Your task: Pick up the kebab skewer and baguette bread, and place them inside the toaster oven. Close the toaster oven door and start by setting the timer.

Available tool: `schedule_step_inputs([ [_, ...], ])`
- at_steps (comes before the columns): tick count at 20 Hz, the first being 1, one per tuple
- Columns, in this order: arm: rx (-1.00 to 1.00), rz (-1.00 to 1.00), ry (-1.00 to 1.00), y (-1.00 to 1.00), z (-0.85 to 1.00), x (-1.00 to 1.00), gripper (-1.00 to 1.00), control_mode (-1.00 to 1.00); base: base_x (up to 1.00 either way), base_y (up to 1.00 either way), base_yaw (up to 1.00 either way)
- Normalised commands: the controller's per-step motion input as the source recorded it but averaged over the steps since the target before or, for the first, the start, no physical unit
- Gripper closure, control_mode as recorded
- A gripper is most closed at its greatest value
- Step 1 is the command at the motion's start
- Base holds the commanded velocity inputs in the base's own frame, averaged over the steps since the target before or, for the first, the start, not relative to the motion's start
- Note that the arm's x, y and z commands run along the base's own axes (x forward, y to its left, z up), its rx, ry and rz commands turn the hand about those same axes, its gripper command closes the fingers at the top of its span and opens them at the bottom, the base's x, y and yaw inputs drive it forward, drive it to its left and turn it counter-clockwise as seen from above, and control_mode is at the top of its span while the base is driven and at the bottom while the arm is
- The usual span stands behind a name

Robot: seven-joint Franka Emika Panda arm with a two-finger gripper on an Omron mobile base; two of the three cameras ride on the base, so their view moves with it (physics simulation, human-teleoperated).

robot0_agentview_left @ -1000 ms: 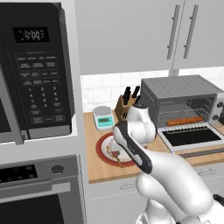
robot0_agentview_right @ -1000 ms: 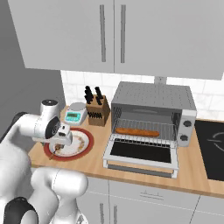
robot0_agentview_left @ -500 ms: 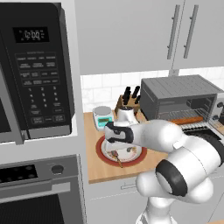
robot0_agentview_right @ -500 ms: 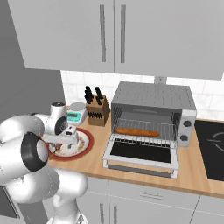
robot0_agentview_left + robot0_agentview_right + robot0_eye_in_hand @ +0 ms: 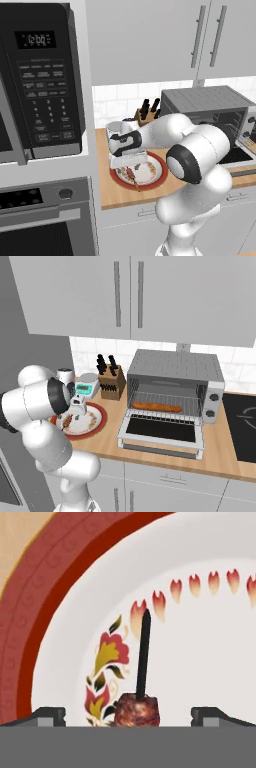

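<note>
Gripper (image 5: 128,714) low over the red-rimmed plate (image 5: 159,176), fingers spread wide apart, nothing between them in contact that I can confirm. In the hand view the two dark fingertips (image 5: 49,714) sit either side of a reddish-brown meat chunk, and the kebab skewer (image 5: 142,677) runs away from the hand, its stick dark against the white of the plate with its flower pattern. From the left base view the skewer lies on the plate directly under the hand, one end reaching toward the plate's near rim.

Plate rests on the wooden counter (image 5: 220,451), near its left end. Just behind the plate: a small scale with a green display (image 5: 86,388), and beside that a knife block (image 5: 111,387) with black handles.

To the right, the toaster oven (image 5: 175,391) stands on the counter. The toaster oven door (image 5: 161,431) is dropped fully open, flat toward the front. The baguette bread (image 5: 156,406) lies lengthwise on the wire rack inside.

Far left, a black microwave (image 5: 42,80) with keypad; white wall cabinets (image 5: 130,296) above.
</note>
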Motion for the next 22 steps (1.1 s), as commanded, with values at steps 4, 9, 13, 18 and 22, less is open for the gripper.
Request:
schedule_step_inputs([
  [4,-0.05,-0.02,0.0,-0.01,-0.16,-0.26,-1.0,-1.0,0.0,0.0,0.0],
  [9,-0.04,-0.02,0.0,-0.06,-0.11,-0.11,-1.0,-1.0,0.0,0.0,0.0],
  [13,-0.02,-0.02,0.0,-0.03,-0.02,-0.01,-1.0,-1.0,0.0,0.0,0.0],
  [18,0.0,-0.05,0.0,-0.04,-0.11,-0.04,-1.0,-1.0,0.0,0.0,0.0],
  [22,0.0,-0.06,0.0,-0.03,-0.22,0.0,-1.0,-1.0,0.0,0.0,0.0],
])
